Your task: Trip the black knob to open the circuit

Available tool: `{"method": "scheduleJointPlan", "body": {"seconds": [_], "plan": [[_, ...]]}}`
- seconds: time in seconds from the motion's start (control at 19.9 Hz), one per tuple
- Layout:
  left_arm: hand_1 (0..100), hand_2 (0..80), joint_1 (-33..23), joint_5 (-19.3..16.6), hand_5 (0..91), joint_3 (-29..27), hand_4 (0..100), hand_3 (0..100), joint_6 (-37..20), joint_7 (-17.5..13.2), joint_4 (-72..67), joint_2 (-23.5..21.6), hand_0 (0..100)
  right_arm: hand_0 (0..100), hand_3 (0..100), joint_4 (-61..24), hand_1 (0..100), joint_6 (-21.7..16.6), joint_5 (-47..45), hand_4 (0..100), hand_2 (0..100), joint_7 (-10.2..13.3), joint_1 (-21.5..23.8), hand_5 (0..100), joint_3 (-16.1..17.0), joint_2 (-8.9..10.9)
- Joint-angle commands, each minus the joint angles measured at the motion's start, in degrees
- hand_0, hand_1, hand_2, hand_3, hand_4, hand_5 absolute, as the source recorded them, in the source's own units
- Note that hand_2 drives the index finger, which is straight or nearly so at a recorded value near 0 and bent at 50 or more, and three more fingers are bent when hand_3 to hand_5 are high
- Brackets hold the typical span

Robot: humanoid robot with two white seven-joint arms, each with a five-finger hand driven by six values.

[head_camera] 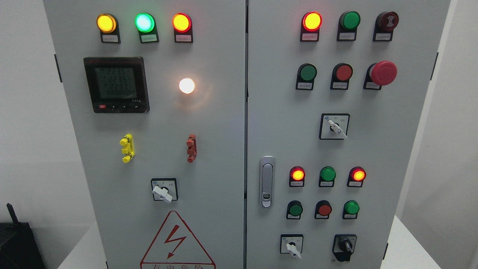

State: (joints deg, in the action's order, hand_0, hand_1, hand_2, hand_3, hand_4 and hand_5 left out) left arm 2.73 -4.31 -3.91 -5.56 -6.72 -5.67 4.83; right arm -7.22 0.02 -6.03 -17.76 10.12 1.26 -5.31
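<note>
black knob sits untouched at the cabinet's lower right

the grey cabinet (224, 149) fills the head view, split into two doors by a seam down the middle. the black knob (345, 247) is mounted low on the right door, near that door's bottom right corner, its handle pointing roughly downward. no robot hand shows anywhere, so whether the fingers are released or clenched cannot be told.

just left of the black knob is a white knob (292, 248) on a square plate. above the black knob stands a row of three buttons, green, red, green, and above those a row of three lamps, the outer two glowing red-orange. further left of the black knob, beside the seam, is a silver door handle (266, 182). high above the black knob, near the right door's upper right, a big red mushroom button (384, 73) juts out.

far left of the black knob, on the left door, are a dark meter (116, 84) with a lit display, a glowing white lamp (186, 86), and a red warning triangle (176, 243) at the bottom edge.
</note>
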Motion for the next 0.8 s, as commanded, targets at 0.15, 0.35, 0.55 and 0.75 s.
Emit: {"method": "scheduleJointPlan", "body": {"seconds": [0.15,0.35,0.55,0.75], "plan": [[39,0.0,0.00,0.00,0.0,-0.04,0,0,0.02,0.04,0.93,0.00,12,0,0,-0.61,1,-0.19,0.14,0,0,-0.96,-1.76,0,0.94,-0.05],[39,0.0,0.00,0.00,0.0,-0.04,0,0,0.02,0.04,1.01,0.00,12,0,0,-1.48,0,-0.54,-0.04,0,0,1.50,-4.32,0,0.76,0.04],[39,0.0,0.00,0.00,0.0,0.04,0,0,0.02,0.04,0.93,0.00,12,0,3,-2.01,0,-0.28,-0.04,0,0,2.29,-7.22,0,0.24,0.48],[39,0.0,0.00,0.00,0.0,0.04,0,0,0.02,0.04,0.93,0.00,12,0,11,-9.02,0,-0.98,0.23,3,0,4.49,-4.69,0,-0.03,0.74]]}}
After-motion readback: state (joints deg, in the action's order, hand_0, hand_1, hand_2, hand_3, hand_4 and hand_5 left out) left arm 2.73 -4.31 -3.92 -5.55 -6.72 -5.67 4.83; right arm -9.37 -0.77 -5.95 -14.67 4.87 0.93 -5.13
